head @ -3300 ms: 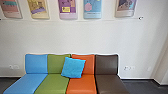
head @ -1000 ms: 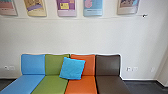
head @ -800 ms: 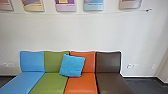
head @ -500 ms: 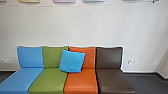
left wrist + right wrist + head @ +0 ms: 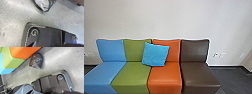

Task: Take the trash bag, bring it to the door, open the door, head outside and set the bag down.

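Standing against the wall (image 5: pixel 166 21): one sofa (image 5: pixel 165 77), four sections in a row, blue (image 5: pixel 105 72), green (image 5: pixel 132 73), orange (image 5: pixel 165 71), brown (image 5: pixel 199 71). Item, one bright blue cushion (image 5: pixel 156 54), propped on the sofa across the green and orange backs (rather tilted, for the record). Item, one trash bag (image 5: pixel 36 60), dark and glossy, on the grey floor (image 5: pixel 53 62) in front of the sofa, near its orange section. Item, pale socket plates (image 5: pixel 222 55), on the wall beyond the sofa's brown end. Condition of either claw, spread, pressed together or pinching: cannot be told.
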